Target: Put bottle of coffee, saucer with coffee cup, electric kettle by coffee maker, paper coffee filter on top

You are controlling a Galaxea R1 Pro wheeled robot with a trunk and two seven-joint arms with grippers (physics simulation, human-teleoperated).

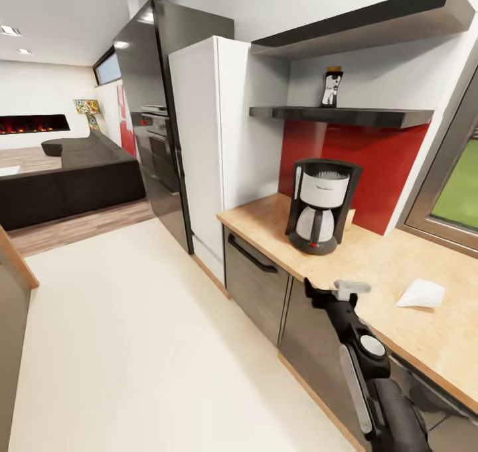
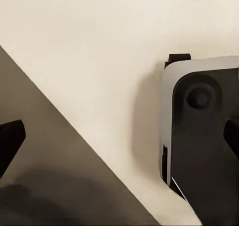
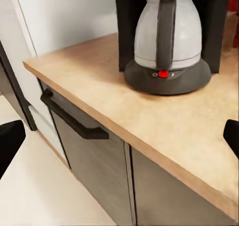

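Fingers on my right gripper (image 3: 119,136) are spread wide, nothing between them, hovering off the countertop (image 1: 398,266) edge over the grey cabinet fronts (image 1: 255,283). Left gripper (image 2: 119,136) fingers also apart, pointed at pale floor (image 1: 133,346). Coffee maker (image 1: 320,205) stands just ahead on the countertop, red switch facing me. White folded thing (image 1: 421,294) further right, probably the paper filter. Bottle of coffee (image 1: 332,87) sits on the kitchen shelf (image 1: 345,115) above.
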